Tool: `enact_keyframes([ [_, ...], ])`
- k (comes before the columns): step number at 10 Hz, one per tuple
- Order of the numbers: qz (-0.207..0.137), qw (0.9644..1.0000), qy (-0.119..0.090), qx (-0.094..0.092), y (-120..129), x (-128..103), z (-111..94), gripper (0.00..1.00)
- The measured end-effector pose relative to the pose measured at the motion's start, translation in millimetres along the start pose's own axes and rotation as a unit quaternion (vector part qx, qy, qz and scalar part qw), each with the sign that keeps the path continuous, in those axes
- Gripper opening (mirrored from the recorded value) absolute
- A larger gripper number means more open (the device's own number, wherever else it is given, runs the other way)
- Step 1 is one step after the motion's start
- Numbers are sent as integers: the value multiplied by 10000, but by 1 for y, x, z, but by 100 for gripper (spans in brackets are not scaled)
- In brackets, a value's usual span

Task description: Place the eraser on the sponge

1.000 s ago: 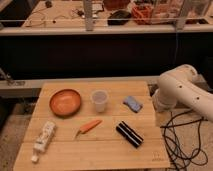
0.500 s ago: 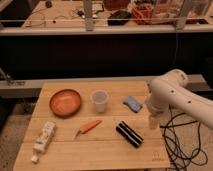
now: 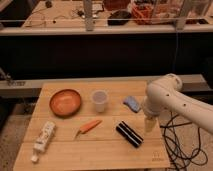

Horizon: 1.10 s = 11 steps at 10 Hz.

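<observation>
The white robot arm hides the top of the pale gripper, which hangs at the right edge of the wooden bench. Whether it is spread or closed cannot be told. The black rectangular eraser with two thin white stripes lies flat well back from the near edge, its long axis slanting toward the near right corner, just left of the gripper and apart from it. The small light-blue soft sponge lies farther back.

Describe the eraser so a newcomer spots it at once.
On the wooden table, look at the front right part, beside the white arm's pincer. The eraser is the black block with thin white stripes, lying diagonally. Its neighbours, the orange carrot-shaped thing and the light-blue sponge, aren't dark.
</observation>
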Motion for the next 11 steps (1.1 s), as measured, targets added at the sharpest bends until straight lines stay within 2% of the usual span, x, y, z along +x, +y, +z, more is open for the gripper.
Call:
enact_keyframes([
  [11,-60,9991,-421,-29,8,-36,29,80],
])
